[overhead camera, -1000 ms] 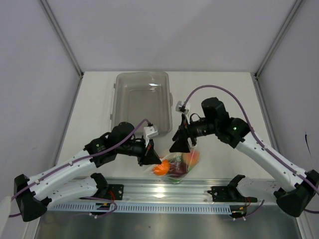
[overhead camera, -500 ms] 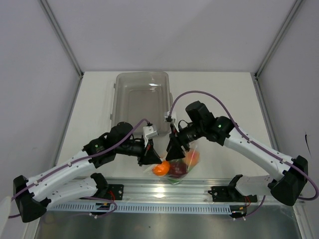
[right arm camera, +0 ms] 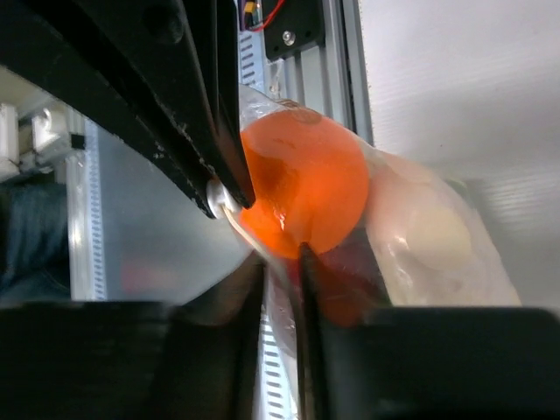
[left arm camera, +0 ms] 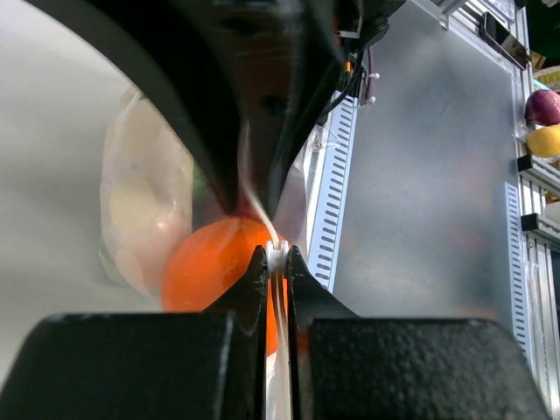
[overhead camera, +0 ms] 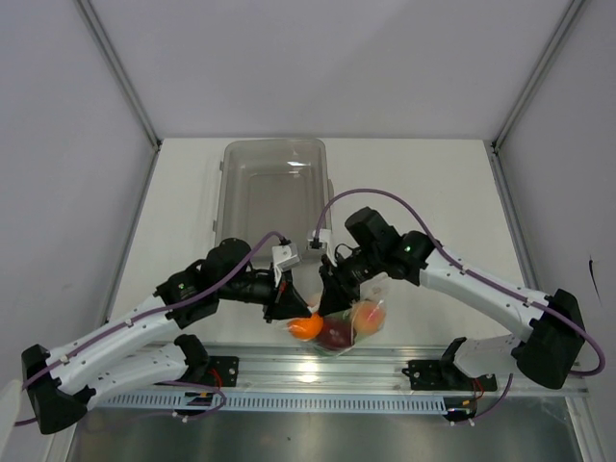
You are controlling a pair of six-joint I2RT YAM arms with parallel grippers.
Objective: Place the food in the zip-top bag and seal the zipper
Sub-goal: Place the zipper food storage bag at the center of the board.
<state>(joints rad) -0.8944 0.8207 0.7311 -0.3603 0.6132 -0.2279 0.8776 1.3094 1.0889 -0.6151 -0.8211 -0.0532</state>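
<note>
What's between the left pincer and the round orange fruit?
Only the clear crinkly plastic bag's edge, which the left pincer pinches; the left wrist view shows it.

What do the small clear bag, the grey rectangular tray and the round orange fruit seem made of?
Small clear bag: thin soft plastic film, glossy; it crinkles and shows the food inside.
Grey rectangular tray: probably rigid translucent plastic, with straight walls and a moulded rim.
Round orange fruit: smooth, shiny skin; possibly a plastic imitation.

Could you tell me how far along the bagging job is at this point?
Done: the orange and other food sit inside the zip-top bag. In hand: the left end effector pinches the bag's zipper edge; the right end effector straddles it alongside, clamping unclear. Left: pressing that edge sealed along its length.
</note>
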